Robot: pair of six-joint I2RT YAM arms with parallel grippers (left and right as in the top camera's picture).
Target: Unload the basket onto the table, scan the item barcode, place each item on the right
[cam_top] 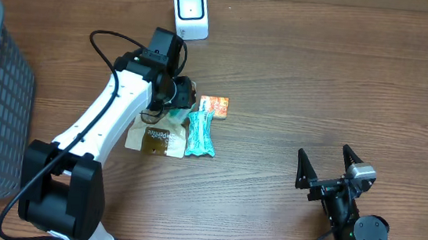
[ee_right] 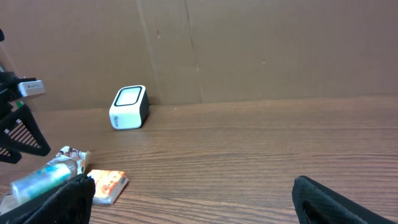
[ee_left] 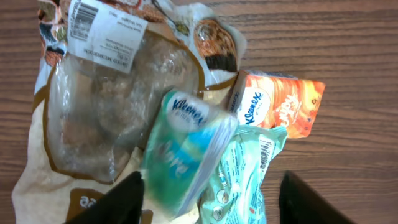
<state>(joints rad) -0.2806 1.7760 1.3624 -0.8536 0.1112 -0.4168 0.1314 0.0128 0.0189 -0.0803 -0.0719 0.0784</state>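
At mid-table we list: left gripper (ee_left: 208,202) spread over teal tissue pack (ee_left: 183,152); right gripper (cam_top: 325,161) spread, well apart.

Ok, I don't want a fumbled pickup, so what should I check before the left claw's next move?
1. Left claw open: ok.
2. Teal tissue pack below its fingers: ok, though blurred.
3. That pack's barcode facing up: cannot tell.
4. Scanner standing with nothing in front of it: ok.
5. Right claw open and off to the side: ok.
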